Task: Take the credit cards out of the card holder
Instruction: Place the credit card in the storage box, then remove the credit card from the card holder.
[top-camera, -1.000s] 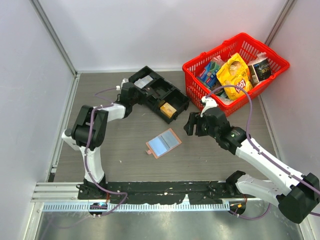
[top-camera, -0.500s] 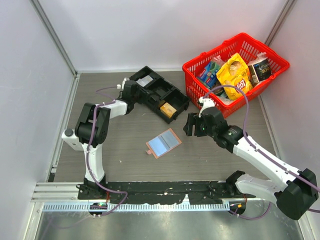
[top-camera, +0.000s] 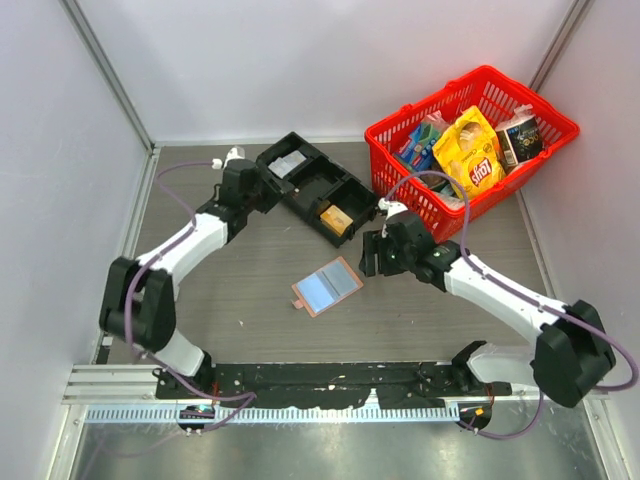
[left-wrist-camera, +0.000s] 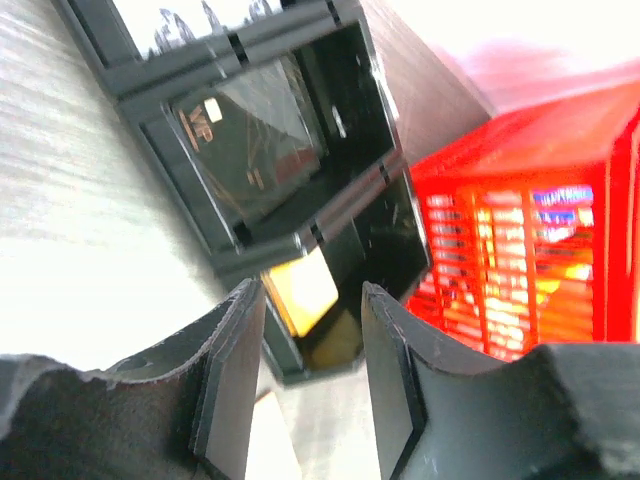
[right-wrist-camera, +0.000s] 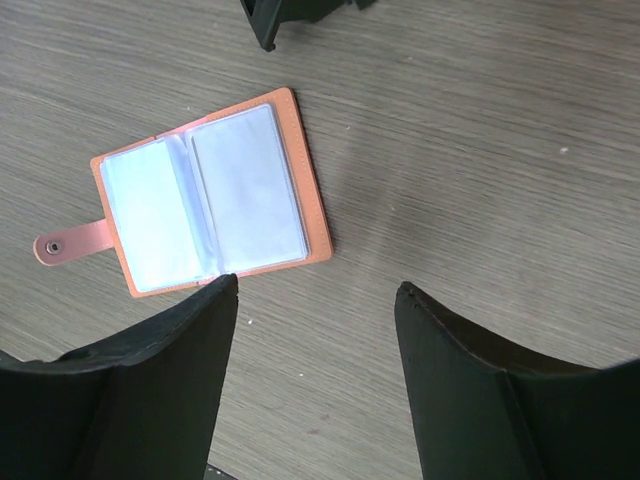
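Note:
The card holder (top-camera: 327, 286) lies open and flat in the middle of the table, salmon-pink with pale blue panels and a small tab on its left edge. It also shows in the right wrist view (right-wrist-camera: 205, 205). My right gripper (top-camera: 368, 252) is open and empty, just right of the holder and above the table (right-wrist-camera: 318, 290). My left gripper (top-camera: 262, 183) is open and empty at the left end of the black tray (top-camera: 315, 187). A dark card (left-wrist-camera: 250, 140) and a yellow card (left-wrist-camera: 302, 290) lie in tray compartments ahead of it.
A red basket (top-camera: 470, 140) full of snack packets stands at the back right, close behind my right arm. The yellow card shows in the tray's near compartment (top-camera: 337, 219). Grey walls close in the table on three sides.
My left arm has stretched out, its gripper shifting left along the tray's end. My right gripper has moved left, closer to the card holder. The holder has not moved.

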